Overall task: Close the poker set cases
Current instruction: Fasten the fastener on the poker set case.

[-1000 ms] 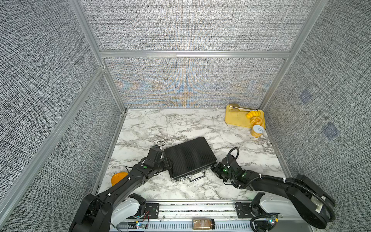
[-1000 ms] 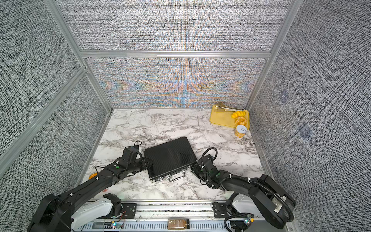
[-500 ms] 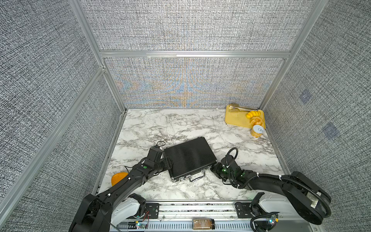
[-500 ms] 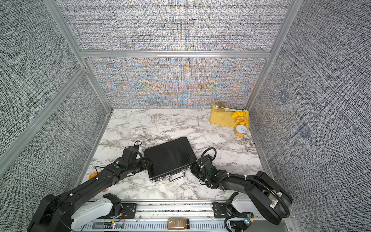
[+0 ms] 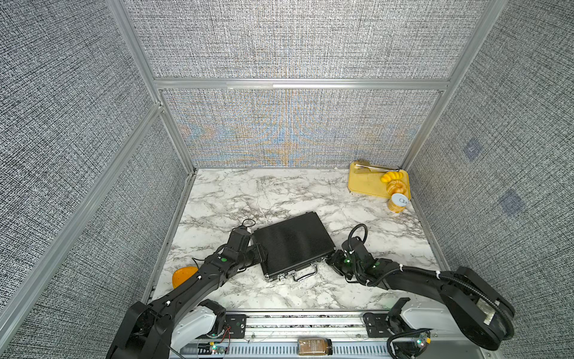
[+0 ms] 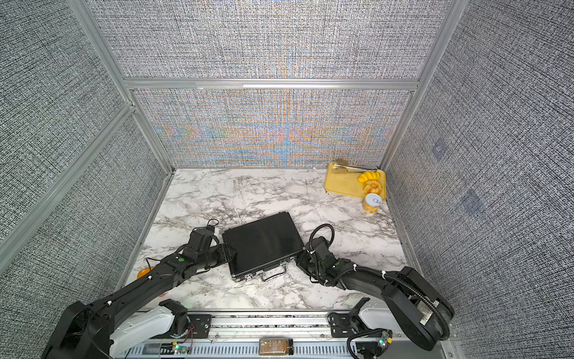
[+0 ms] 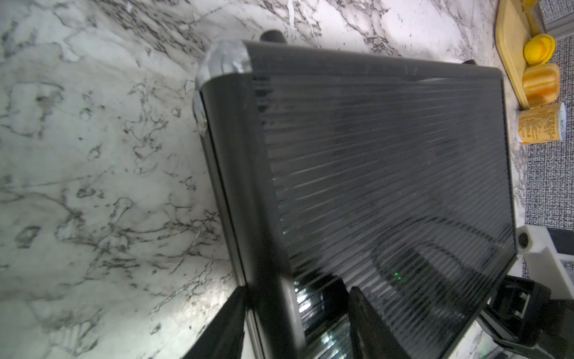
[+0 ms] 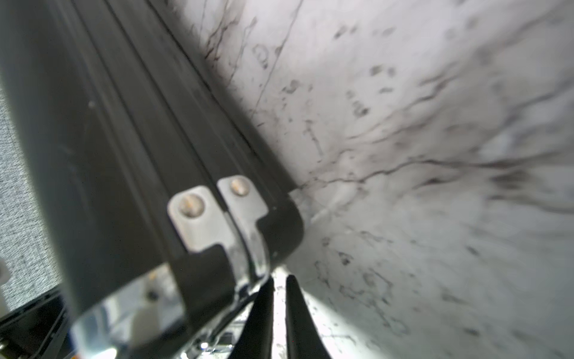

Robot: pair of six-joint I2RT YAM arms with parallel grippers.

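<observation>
Poker case [image 5: 293, 242], black and ribbed, lies flat on the marble table [image 5: 248, 192], just toward 6 o'clock of the table's centre in both top views. Its handle [image 5: 306, 273] faces roughly 5 o'clock. The lid is down on the base. In the right wrist view the two metal corner plates [image 8: 198, 217] sit side by side and the seam between them shows no gap, so the closing itself appears done.

Left gripper [image 5: 259, 253] meets the case at its 9 o'clock edge. In the left wrist view its fingers [image 7: 369, 323] stand about half apart on either side of that edge. One lies over the lid and one sits low by the bottom rim, so they appear to clamp the case.

Right gripper [image 5: 331, 263] sits at the case's 4 o'clock corner. Its fingertips [image 8: 264, 310] are drawn almost together, with only a thin slit between them and nothing held. They lie just beside the corner, and contact cannot be made out.

Latches [image 5: 281, 277] flank the handle, but they are too small to show whether they are snapped shut. By this reading what remains, if anything, is fastening them and withdrawing both arms.

Yellow tray [image 5: 366, 183] and a can [image 5: 397, 203] stand well apart at 2 o'clock and play no part.
</observation>
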